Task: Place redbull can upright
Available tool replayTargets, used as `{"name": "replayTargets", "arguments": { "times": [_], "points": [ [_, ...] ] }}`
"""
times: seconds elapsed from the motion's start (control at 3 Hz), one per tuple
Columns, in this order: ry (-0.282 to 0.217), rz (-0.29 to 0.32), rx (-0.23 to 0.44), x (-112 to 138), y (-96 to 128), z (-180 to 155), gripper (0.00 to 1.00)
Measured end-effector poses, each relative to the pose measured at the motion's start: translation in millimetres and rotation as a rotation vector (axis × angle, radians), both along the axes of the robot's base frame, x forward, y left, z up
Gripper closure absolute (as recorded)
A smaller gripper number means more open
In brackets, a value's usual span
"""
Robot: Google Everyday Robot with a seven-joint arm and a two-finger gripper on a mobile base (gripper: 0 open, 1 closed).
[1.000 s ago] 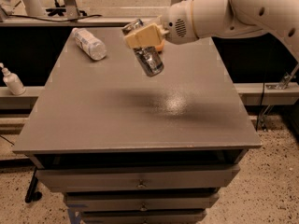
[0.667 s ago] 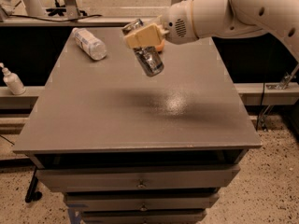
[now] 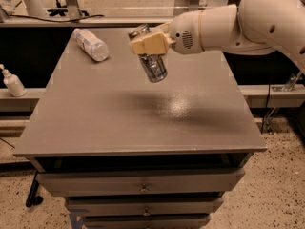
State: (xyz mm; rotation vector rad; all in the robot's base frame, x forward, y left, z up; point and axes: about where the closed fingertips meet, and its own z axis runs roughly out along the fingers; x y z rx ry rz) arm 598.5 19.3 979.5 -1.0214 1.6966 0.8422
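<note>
1. redbull can (image 3: 154, 68): in mid-air over the rear middle of the table, clamped in the gripper (image 3: 147, 45). Tilted, with one end up and to the left behind the tan fingers (image 3: 153, 42) and the other end hanging down and to the right. No contact with the surface below.
2. Nearest: grey drawer fronts (image 3: 95, 182) stacked under the tabletop, with a small knob (image 3: 143, 189) at the middle of the top one. Speckled floor (image 3: 279, 197) on either side.
3. Just above: flat grey table (image 3: 86, 132), with a soft shadow (image 3: 138, 104) across its middle beneath the can and a bright glare patch (image 3: 178, 106) just to the right of that.
4. Higher, over the rear middle: gripper closed on the upper part of the can, at the end of a thick white arm (image 3: 248, 25) reaching in from the upper right.
5. Far left corner of the table: clear plastic bottle (image 3: 91, 44) with a white-blue label, lying on its side, well apart from the can.
6. Off the left edge, on a lower ledge: small white pump bottle (image 3: 13, 82), upright.
7. Farthest: a pale shelf (image 3: 119, 20) behind the table, with a dark cable (image 3: 52, 18) lying along it.
</note>
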Motion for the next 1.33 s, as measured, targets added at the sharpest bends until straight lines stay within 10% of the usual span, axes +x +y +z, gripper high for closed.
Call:
{"name": "replayTargets", "arguments": {
  "times": [1.33],
  "points": [
    [-0.195, 0.012, 0.18, -22, -13, -34, 1.0]
  ]
}}
